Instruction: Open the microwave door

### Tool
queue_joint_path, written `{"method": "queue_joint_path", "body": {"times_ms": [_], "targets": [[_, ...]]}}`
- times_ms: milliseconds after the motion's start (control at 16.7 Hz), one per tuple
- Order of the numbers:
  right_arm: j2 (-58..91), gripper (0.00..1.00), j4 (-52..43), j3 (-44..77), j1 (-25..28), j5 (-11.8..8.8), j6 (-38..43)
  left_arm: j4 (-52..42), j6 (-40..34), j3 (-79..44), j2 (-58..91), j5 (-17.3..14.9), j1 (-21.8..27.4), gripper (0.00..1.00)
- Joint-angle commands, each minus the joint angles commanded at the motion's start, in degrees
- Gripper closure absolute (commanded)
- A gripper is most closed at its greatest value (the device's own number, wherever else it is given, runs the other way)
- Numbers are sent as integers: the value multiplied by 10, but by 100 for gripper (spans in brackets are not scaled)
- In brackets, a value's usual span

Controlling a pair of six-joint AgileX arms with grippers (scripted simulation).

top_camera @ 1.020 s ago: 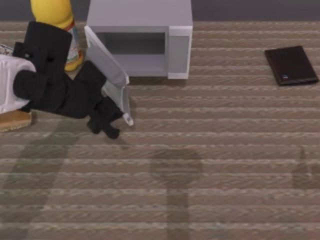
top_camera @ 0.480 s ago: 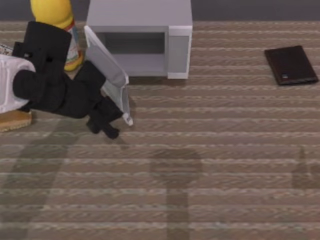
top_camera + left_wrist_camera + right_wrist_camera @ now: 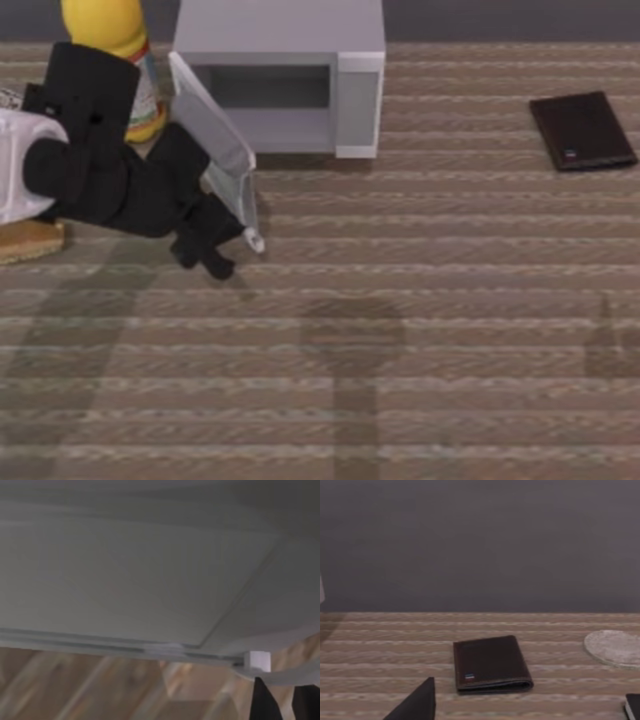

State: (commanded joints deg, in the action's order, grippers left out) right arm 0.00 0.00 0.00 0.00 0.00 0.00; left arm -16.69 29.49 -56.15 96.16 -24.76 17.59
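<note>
- The microwave (image 3: 280,75) stands at the worktop's (image 3: 450,330) far edge, left of centre; its cavity is bare.
- The microwave door (image 3: 215,140) is swung out toward the near-left, its free edge at the left pincer (image 3: 225,245).
- Whether the left pincer's fingers clamp that edge cannot be told.
- A black wallet (image 3: 582,130) lies near the far right corner.
- The right pincer (image 3: 415,705) shows two dark fingertips.

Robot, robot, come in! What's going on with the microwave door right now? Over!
Left hand at the door's free edge. Microwave door swung wide open, oven inside showing. Right arm parked out of the top view. Nothing blocking.
</note>
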Motion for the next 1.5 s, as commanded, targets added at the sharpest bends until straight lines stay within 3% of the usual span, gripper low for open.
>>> {"method": "queue_joint_path", "body": {"times_ms": [240,1500], "targets": [[0,0,0,0,0,0,0,-11,26,-4,0,-13,-13,100],[0,0,0,0,0,0,0,-12,26,-4,0,-13,-13,100]]}}
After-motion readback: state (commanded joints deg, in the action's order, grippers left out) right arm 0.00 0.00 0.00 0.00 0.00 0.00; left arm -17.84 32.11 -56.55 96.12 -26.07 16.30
